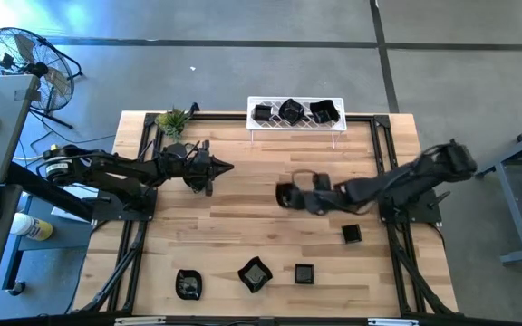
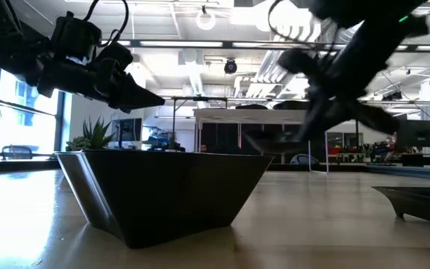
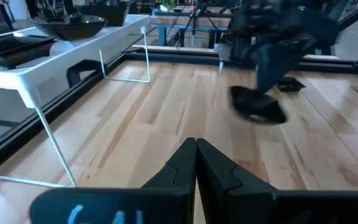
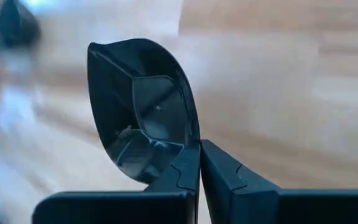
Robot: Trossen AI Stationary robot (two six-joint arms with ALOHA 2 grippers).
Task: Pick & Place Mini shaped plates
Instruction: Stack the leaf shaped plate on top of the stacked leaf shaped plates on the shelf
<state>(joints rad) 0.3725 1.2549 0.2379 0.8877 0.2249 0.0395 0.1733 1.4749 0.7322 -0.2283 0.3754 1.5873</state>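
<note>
The right gripper [image 1: 290, 194] hangs over the middle of the wooden table [image 1: 243, 226], its fingers pinched together on the rim of a leaf-shaped plate [image 4: 143, 109]. In the right wrist view the fingertips [image 4: 194, 163] meet at the plate's broad, rounded end. From there the plate's long axis runs forward, away from the gripper, to a pointed tip at the far end. The plate stands tilted up on its edge, so its glossy hollow faces the wrist camera. In the high view the held plate [image 1: 285, 194] is only a dark patch at the gripper's tip, on the side toward the left arm.

The left gripper [image 1: 223, 167] waits across the table from the right one, well apart from it, with its two fingers [image 3: 197, 163] pressed together and nothing between them.

Beyond both grippers, at the table's far edge, the white wire rack [image 1: 295, 124] carries three black plates [image 1: 290, 110] side by side. On the near side of the right gripper, a small square plate [image 1: 352, 234] lies just by its arm. Farther toward the front edge sit another square plate [image 1: 304, 273], an angular plate [image 1: 255, 273] and a rounded plate [image 1: 188, 284]. A small green plant [image 1: 172, 120] stands at the far corner behind the left gripper.
</note>
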